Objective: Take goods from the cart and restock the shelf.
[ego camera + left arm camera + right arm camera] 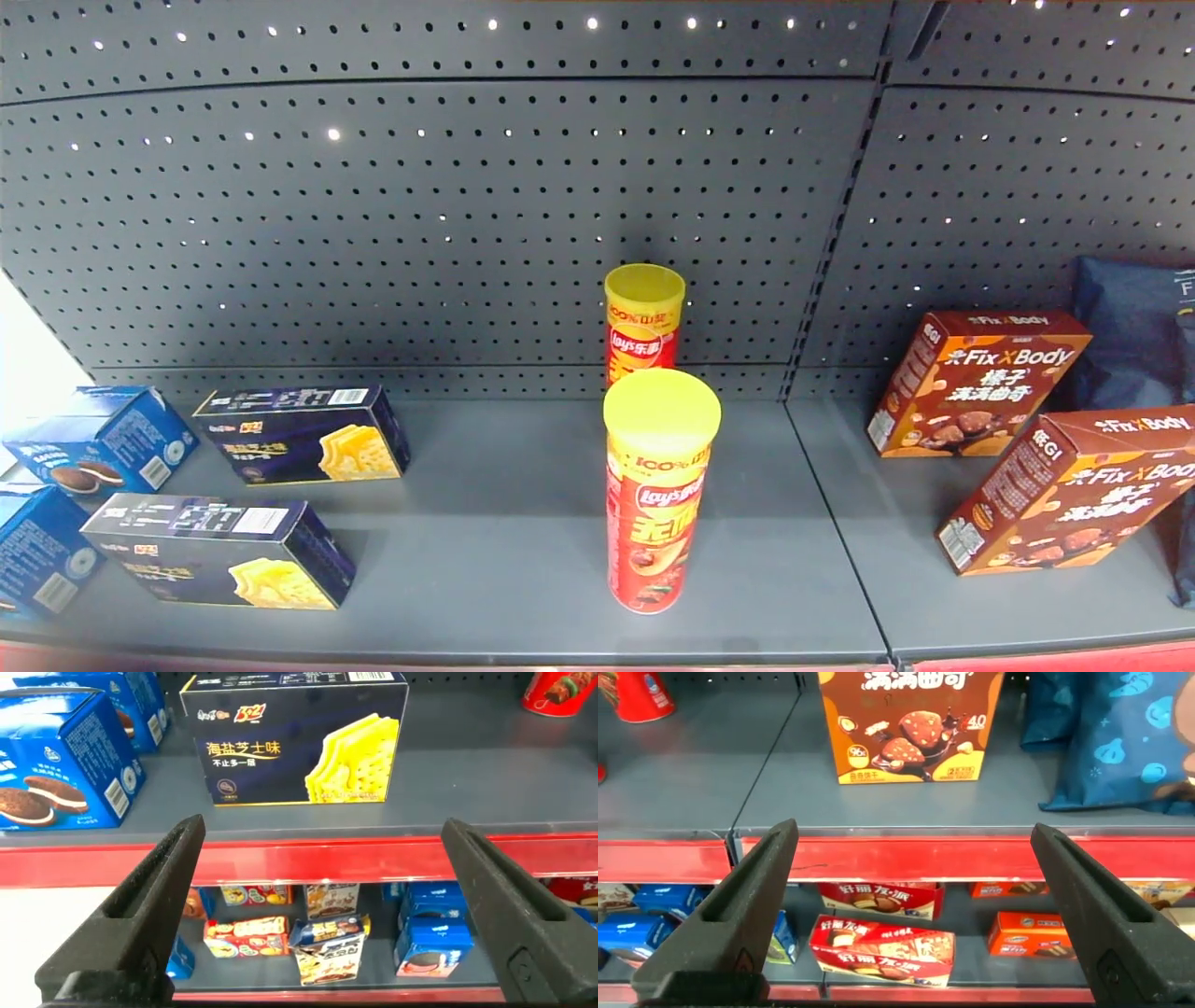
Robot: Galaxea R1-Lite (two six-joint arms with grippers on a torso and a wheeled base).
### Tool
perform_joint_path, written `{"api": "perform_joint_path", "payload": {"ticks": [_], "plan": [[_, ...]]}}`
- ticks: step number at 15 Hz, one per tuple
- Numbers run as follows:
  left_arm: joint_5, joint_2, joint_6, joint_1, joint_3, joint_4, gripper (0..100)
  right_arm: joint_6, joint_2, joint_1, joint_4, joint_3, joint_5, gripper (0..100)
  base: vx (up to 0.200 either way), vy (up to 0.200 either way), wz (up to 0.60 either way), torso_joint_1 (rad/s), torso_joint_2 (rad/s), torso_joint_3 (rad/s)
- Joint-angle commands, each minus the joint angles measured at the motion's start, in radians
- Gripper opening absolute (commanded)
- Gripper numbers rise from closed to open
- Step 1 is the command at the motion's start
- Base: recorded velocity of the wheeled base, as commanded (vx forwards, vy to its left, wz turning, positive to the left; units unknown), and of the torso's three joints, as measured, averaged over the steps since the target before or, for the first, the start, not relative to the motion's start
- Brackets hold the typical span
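On the grey shelf [504,523] two red chip cans with yellow lids stand upright, one near the front [655,490] and one behind it [642,322] by the back panel. My left gripper [322,823] is open and empty, level with the shelf's red front strip [308,857], facing a dark blue cracker box [297,742]. My right gripper [915,827] is also open and empty, in front of the red strip [906,854], below a brown cookie box [910,728].
Two dark blue cracker boxes [303,434] [219,551] and blue cookie boxes [98,439] lie at the left. Two brown boxes [976,383] [1064,490] and a dark blue bag [1134,317] are at the right. A lower shelf holds several packs [322,943] [882,947].
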Motion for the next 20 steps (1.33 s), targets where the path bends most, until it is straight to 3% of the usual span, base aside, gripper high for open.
{"api": "perform_joint_path", "payload": {"ticks": [1, 20], "plan": [[0.0, 0.0, 0.001, 0.0, 0.0, 0.0, 100, 0.0, 0.001, 0.0, 0.0, 0.0, 0.001, 100, 0.0, 0.0, 0.0, 0.0, 0.0, 0.0], [0.004, 0.0, -0.004, 0.0, 0.0, 0.0, 100, 0.0, 0.001, 0.0, 0.0, 0.0, 0.001, 100, 0.0, 0.0, 0.0, 0.0, 0.0, 0.0]]}}
